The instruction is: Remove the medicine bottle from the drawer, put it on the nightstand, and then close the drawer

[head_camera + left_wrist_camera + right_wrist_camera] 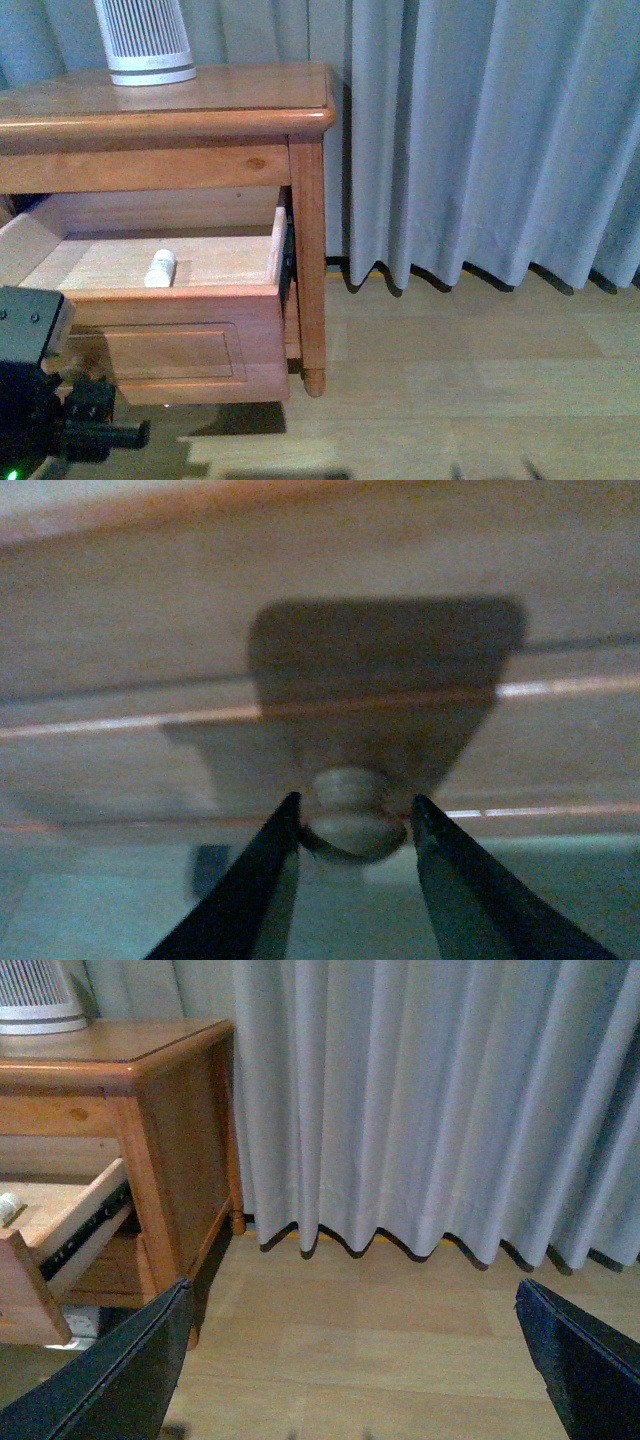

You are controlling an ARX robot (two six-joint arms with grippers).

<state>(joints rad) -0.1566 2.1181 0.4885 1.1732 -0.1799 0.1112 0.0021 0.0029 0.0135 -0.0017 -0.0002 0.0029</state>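
Note:
The drawer [180,320] of the orange-brown nightstand [170,110] stands pulled out. The small white medicine bottle [160,268] lies on its side on the drawer's pale floor; its end also shows in the right wrist view [9,1206]. My left gripper [352,810] is open, its two dark fingers [265,880] on either side of the drawer's round knob [350,815], close to it. Its arm [40,400] shows at the drawer front's lower left. My right gripper [350,1295] is wide open and empty above the floor, right of the nightstand [150,1090].
A large white ribbed device [145,40] stands at the back of the nightstand top. Grey curtains [480,140] hang behind and to the right. Pale wood floor [470,390] lies right of the nightstand. The floor shows beneath the open drawer [100,1270].

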